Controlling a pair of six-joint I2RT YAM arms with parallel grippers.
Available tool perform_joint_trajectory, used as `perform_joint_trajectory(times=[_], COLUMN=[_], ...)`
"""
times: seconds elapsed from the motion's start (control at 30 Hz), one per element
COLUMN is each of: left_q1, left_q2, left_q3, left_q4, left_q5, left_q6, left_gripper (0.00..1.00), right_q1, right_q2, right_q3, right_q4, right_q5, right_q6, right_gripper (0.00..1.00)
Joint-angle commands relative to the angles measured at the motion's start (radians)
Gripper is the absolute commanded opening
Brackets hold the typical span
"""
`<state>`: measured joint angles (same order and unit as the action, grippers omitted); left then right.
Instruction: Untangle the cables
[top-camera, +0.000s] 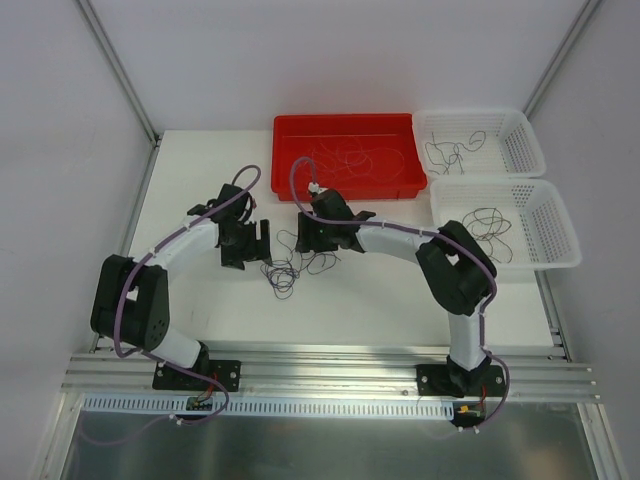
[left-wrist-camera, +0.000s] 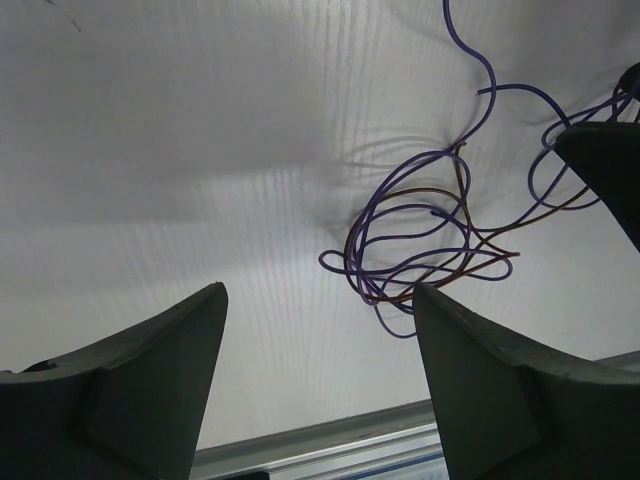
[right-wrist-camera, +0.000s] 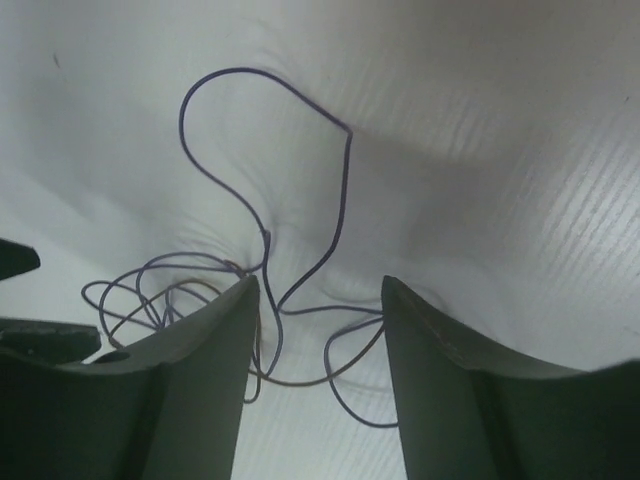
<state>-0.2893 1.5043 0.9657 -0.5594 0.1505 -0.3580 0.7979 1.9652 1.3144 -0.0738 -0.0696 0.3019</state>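
A small tangle of thin purple and brown cables (top-camera: 290, 268) lies on the white table between my two grippers. In the left wrist view the tangle (left-wrist-camera: 420, 245) lies ahead and to the right of my open left gripper (left-wrist-camera: 320, 300), which holds nothing. In the right wrist view loose purple and brown strands (right-wrist-camera: 315, 330) run across the gap between the fingers of my open right gripper (right-wrist-camera: 320, 290), just above the table. My left gripper (top-camera: 258, 243) is left of the tangle and my right gripper (top-camera: 305, 237) is just above and right of it.
A red tray (top-camera: 400, 180) with thin wires stands at the back centre. Two white mesh baskets (top-camera: 520, 150) (top-camera: 560, 235) at the right each hold dark wires. An aluminium rail (top-camera: 330, 365) runs along the near edge.
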Motion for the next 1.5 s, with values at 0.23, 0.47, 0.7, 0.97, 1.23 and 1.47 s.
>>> perform_joint_trajectory(times=[0.23, 0.47, 0.7, 0.97, 1.23, 1.47], left_q1=[-0.103, -0.131, -0.134, -0.116, 0.054, 0.22], left_q2=[0.04, 0.043, 0.002, -0.052, -0.055, -0.035], left_q3=[-0.03, -0.096, -0.127, -0.153, -0.121, -0.027], left_q4=[-0.005, 0.029, 0.033, 0.024, -0.023, -0.076], left_q5=[0.044, 0.026, -0.032, -0.138, -0.175, -0.193], left_q6=[-0.151, -0.225, -0.254, -0.28, -0.262, -0.205], left_gripper=[0.62, 0.29, 0.0, 0.0, 0.0, 0.0], right_q1=[0.0, 0.0, -0.002, -0.084, -0.195, -0.23], right_q2=[-0.005, -0.23, -0.534, -0.859, -1.016, -1.092], right_q3=[0.049, 0.016, -0.02, 0.016, 0.1, 0.184], right_q4=[0.071, -0.03, -0.17, -0.362, -0.483, -0.547], right_q5=[0.039, 0.109, 0.223, 0.249, 0.159, 0.215], right_q6=[0.034, -0.067, -0.17, -0.259, -0.296, -0.371], right_gripper=[0.08, 0.01, 0.01, 0.01, 0.01, 0.01])
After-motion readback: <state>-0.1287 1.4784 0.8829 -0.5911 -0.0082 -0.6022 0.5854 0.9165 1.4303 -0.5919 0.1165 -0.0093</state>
